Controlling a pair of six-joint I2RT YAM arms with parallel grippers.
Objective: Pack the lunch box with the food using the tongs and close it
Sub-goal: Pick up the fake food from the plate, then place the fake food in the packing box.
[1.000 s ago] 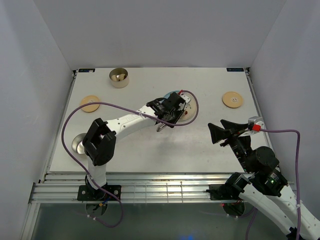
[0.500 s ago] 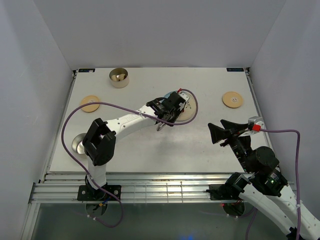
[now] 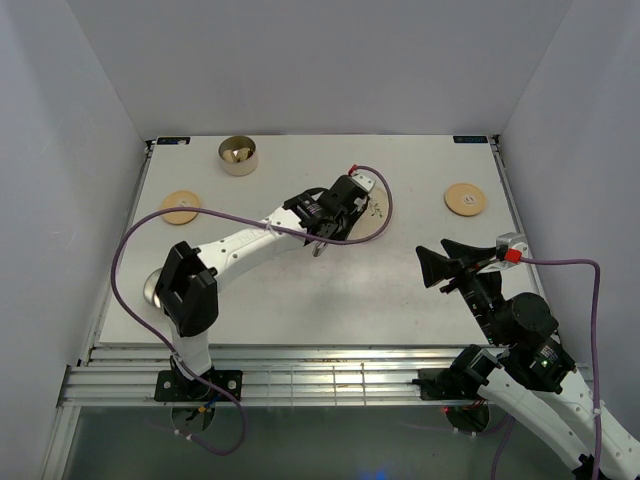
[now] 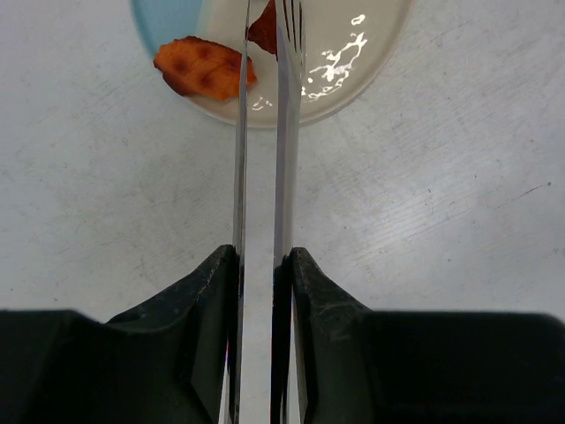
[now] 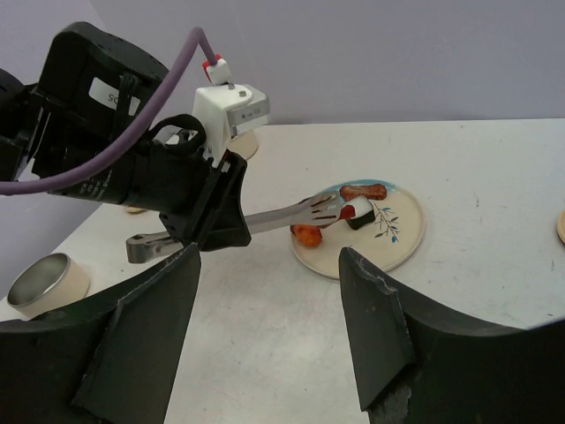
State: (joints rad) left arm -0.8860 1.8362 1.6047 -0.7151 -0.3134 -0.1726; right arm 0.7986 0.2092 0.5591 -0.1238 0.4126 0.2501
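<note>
Steel tongs (image 4: 282,132), pressed narrow by the left gripper (image 4: 262,261), have closed on a red piece (image 4: 262,31) and are lifting it off the plate.

A round cream plate (image 5: 399,240) with a light-blue patch on one side and a thin dark sprig (image 5: 385,222) painted on it sits at mid-table, toward the far edge. The white table (image 3: 400,290) shows faint scuffs and is closed in by plain pale walls (image 3: 320,60). Small blue labels (image 3: 172,141) mark its far corners. Ribbed metal rails (image 3: 320,380) line the near edge.
</note>
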